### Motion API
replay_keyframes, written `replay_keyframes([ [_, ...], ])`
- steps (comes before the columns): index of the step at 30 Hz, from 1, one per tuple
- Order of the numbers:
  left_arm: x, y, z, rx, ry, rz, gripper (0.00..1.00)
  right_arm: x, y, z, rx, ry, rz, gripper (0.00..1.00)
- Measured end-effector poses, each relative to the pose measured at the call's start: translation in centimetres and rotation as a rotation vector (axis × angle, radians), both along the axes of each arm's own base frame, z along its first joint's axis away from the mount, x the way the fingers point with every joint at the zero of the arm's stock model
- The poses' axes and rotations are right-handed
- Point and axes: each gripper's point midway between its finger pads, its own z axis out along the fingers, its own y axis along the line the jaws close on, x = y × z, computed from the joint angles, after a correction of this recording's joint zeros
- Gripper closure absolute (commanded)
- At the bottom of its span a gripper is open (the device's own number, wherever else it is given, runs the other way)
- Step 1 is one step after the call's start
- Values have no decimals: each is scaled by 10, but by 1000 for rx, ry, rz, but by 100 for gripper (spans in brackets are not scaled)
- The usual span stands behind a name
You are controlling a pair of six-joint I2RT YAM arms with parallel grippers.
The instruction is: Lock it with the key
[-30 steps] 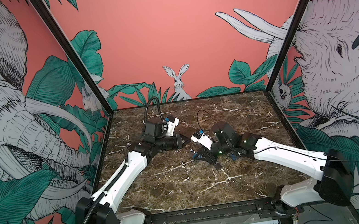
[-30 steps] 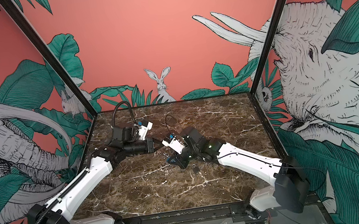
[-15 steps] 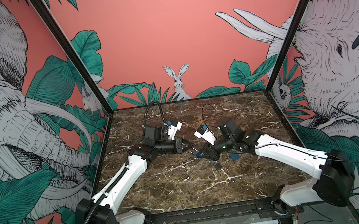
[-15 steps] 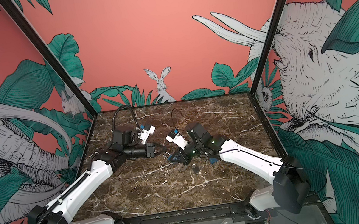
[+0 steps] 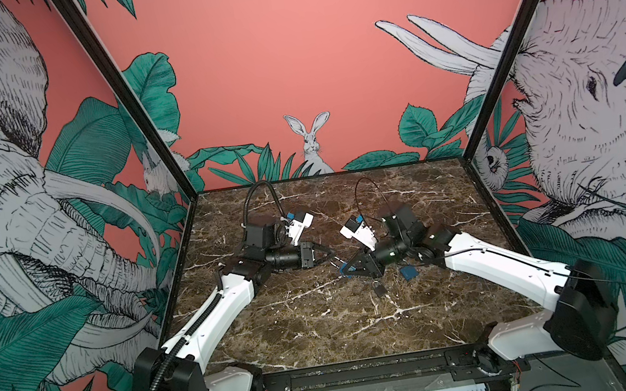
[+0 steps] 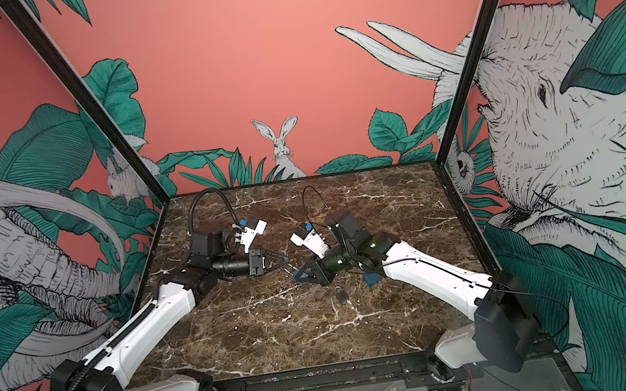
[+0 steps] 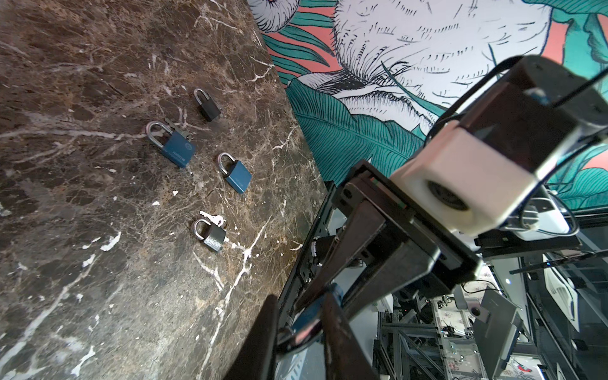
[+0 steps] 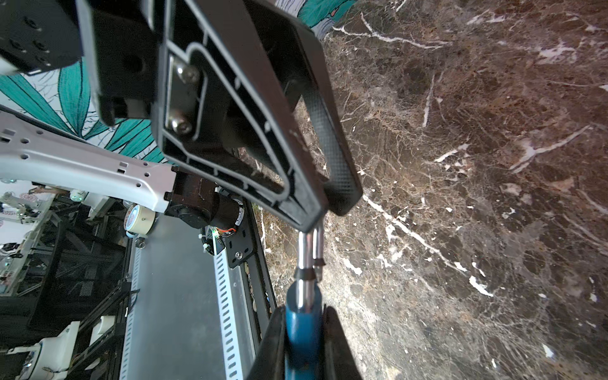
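The right gripper [image 8: 304, 311] is closed tight on the body of a blue padlock [image 8: 301, 332] and holds it in the air above the table [image 5: 323, 329], near the middle of the work area. In both top views only a bit of blue shows between its fingers [image 5: 343, 271].

The padlock's shackle [image 8: 307, 250] points toward the left gripper [image 8: 320, 215]. The long leg sits in the body, and the short leg ends free, just clear of it. The left gripper's fingers have narrowed to a small gap. They seem to pinch the top of the shackle, though the tips hide the loop, so the contact itself is not plain.

In the left wrist view four more padlocks lie flat on the marble, close together:
- a small black padlock [image 7: 207, 105]
- a large blue one [image 7: 174, 146] with dark keys [image 7: 174, 126] at its shackle
- a smaller blue one [image 7: 237, 173]
- a grey padlock [image 7: 210, 235]

A silver key [image 7: 214, 217] lies just beside the grey padlock's shackle. Neither gripper touches it.
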Motion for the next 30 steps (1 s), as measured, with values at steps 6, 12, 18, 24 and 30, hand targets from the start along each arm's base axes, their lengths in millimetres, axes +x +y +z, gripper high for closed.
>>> replay_keyframes([
  [6,-4,0,-1,-13,14,-16,75,-1,0,0,12,35,4,100],
  [12,-8,1,2,-24,11,-25,79,0,1,5,31,47,5,100],
  [18,-8,4,5,-36,1,-28,90,1,3,7,36,60,2,100],
  [24,-10,4,8,-53,3,-43,100,-2,4,12,61,94,8,100],
  [30,-11,5,11,-63,-10,-52,100,-7,7,18,104,178,12,100],
])
